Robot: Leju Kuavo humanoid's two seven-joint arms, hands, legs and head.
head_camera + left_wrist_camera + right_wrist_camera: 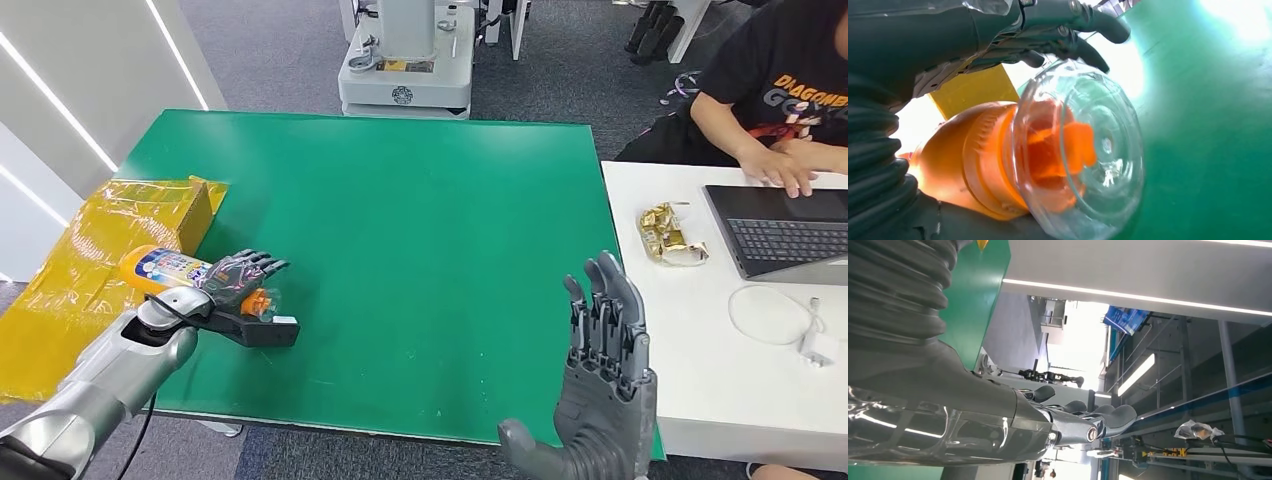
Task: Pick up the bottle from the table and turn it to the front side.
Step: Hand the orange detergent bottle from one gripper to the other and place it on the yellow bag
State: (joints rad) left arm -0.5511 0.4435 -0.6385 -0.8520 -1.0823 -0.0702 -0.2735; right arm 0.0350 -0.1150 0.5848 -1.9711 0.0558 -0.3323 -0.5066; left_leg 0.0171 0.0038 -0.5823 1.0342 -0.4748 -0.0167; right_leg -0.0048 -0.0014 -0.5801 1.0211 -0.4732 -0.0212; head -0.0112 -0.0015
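While the green table (400, 220) spans the scene, the right hand (600, 370) stands upright near its front edge, fingers apart and holding nothing; the left hand (235, 285) grips the bottle (165, 270), lying sideways at the table's left edge.

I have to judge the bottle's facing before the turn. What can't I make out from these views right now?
- Bottle label print: too small to read in the head view; the left robot hand covers the neck end.
- Left wrist view: the clear cap is close up, so the label is hidden behind it and the fingers.
- Right robot hand: wrist cut off by the head view's bottom edge.
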